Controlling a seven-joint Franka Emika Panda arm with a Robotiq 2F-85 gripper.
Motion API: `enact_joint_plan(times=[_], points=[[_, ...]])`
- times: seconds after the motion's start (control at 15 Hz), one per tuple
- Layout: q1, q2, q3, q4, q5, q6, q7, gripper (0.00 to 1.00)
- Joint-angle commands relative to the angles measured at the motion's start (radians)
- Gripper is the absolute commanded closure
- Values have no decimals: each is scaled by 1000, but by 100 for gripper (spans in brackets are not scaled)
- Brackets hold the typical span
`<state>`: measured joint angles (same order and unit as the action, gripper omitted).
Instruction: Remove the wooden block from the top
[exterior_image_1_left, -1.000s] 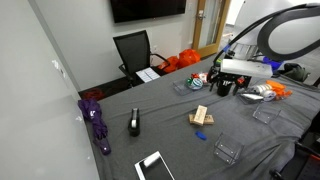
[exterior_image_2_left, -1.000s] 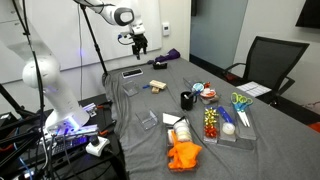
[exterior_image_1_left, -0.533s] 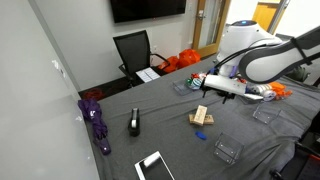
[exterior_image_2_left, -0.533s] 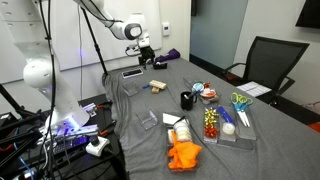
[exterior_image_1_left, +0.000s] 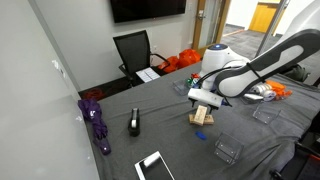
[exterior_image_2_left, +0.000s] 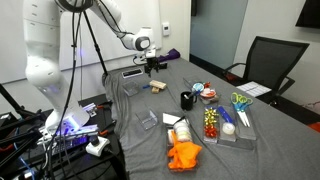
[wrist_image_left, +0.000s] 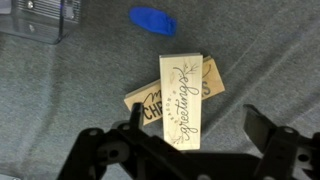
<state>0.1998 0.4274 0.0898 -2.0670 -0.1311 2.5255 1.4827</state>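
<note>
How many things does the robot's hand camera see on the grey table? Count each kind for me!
Wooden blocks: 2, the top block lying across the lower block
Blue piece: 1
Clear plastic box: 1
Total: 4

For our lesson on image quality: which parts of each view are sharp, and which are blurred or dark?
Wrist view: the wooden block shows sharp lettering, while the open gripper is dark and soft. In an exterior view the wooden block is too small and coarse to show lettering.
</note>
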Motion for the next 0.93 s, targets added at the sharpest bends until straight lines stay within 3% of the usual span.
enact_joint_plan(times=[0.0,0.33,0.87], points=[[52,110,-46,104,18,6,12,0],[82,194,-80,179,29,6,11,0],[93,228,-116,190,24,3,-2,0]])
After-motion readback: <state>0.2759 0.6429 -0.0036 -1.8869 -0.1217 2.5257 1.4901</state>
